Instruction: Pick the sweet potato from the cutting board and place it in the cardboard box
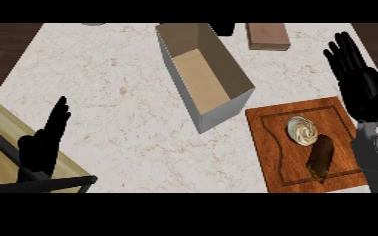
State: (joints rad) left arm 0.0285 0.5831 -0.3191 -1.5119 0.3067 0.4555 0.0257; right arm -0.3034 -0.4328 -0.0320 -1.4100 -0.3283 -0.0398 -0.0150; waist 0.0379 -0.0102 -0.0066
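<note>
Step in hand, as judged: reach and grasp, no lift yet. Found the sweet potato lying on the cutting board, lower right part, long axis pointing roughly away from the robot, slightly tilted. Just beside its far end: a round cream swirled item; cannot tell whether touching.

Right hand spread wide, fingers straight, holding nothing, over the board's far right edge. Left hand resting open at lower left, fingers up, empty.

To do it well:
- Pull the right hand back and inward over the potato's middle.
- Close across the short axis, not along the length.
- Favour the near half to avoid nudging the cream item.
- Lift clear of the board before travelling left.

Cardboard box left of the board, near corner just beside the board's upper left corner. Open top, nothing visible inside but bare floor. Long, narrow, set at an angle: turn the potato to match the long side before lowering, and clear the near wall on the way over.
</note>
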